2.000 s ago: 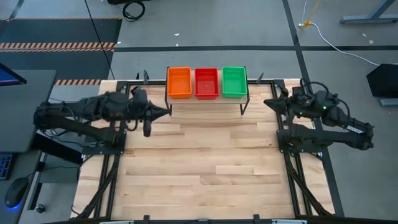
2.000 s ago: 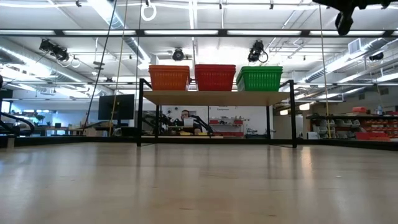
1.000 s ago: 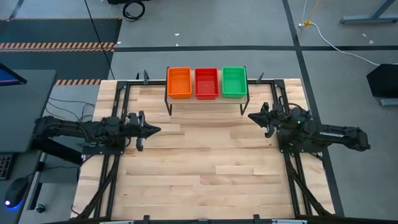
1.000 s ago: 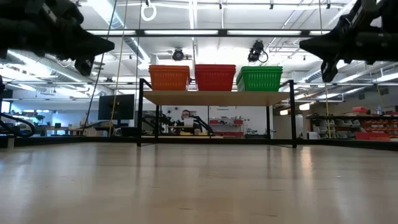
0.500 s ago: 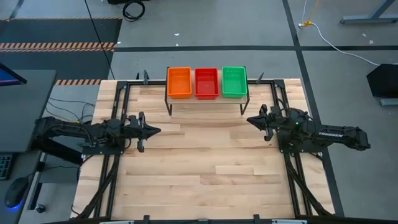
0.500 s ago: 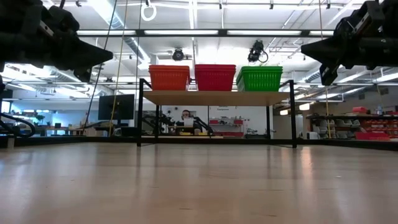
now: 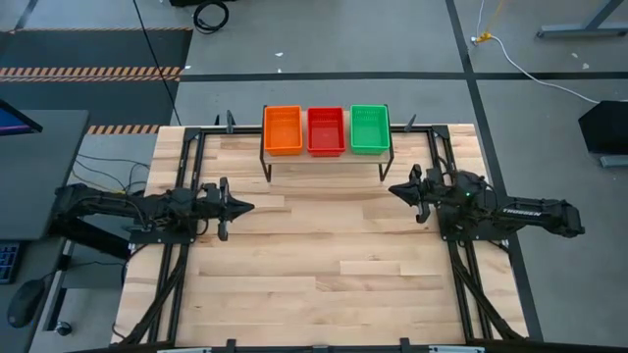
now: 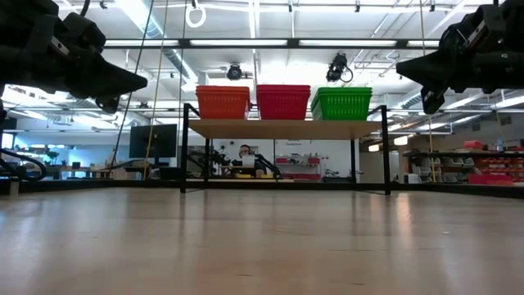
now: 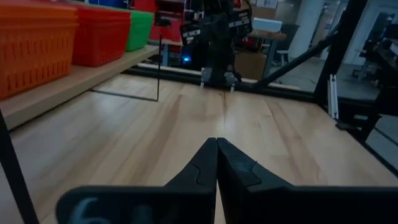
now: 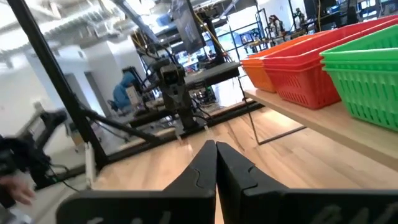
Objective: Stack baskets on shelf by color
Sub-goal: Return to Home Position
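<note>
both arms have pulled back from the shelf end of the table over the last two seconds, operator, and have hardly shifted in the last half second. your orange rectangular plastic mesh baskets (image 7: 283,129), red rectangular plastic mesh baskets (image 7: 326,130) and green rectangular plastic mesh baskets (image 7: 370,128) sit sorted by colour, side by side, on the small low shelf with a light wood top board and thin black metal legs (image 8: 282,129). orange is on the left arm's side, red in the middle, green on the right arm's side, each pile just beside the next. you cannot count how many baskets make up each pile. the shelf stands at the far end of the large wood-plank tabletop (image 7: 314,265), about midway between the two arms.

the left gripper (image 7: 245,206) hangs above the table's left side, well apart from the shelf and pointing inward. its two dark fingers are pressed together with nothing between them, as its wrist view shows. the right gripper (image 7: 395,189) mirrors it on the right side, a little nearer the shelf, fingers likewise pressed tip to tip and holding nothing. each wrist view looks across the planks to the opposite arm. beyond the table, a person in a blue top (image 10: 126,93) shows in the right wrist view.
</note>
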`<state>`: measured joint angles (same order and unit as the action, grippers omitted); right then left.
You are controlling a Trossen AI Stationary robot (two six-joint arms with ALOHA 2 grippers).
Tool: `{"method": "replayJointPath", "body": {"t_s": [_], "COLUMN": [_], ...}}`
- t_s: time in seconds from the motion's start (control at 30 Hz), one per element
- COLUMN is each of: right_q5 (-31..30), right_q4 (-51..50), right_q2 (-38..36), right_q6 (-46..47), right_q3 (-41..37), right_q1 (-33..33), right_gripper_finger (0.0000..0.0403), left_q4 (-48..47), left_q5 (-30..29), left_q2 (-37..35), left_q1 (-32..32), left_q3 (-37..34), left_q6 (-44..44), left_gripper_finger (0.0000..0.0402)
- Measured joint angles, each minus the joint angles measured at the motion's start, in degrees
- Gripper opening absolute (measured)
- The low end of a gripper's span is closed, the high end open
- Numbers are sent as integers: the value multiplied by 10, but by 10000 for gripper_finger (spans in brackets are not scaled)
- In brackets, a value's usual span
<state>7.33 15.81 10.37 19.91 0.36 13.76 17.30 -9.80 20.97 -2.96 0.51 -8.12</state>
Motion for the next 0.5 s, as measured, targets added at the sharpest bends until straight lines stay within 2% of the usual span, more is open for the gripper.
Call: {"method": "replayJointPath", "body": {"t_s": [0.2,0.5], "right_q5": [-2,-1], "right_q4": [-16,-13], "right_q2": [0,0], "right_q6": [-90,-90], "right_q3": [0,0], "right_q1": [0,0], "right_gripper_finger": [5,5], "left_q4": [-9,-9], "left_q5": [0,0], "left_q2": [0,0], "left_q1": [0,0], "left_q3": [0,0], "left_q6": [-2,-2], "left_gripper_finger": [21,38]}}
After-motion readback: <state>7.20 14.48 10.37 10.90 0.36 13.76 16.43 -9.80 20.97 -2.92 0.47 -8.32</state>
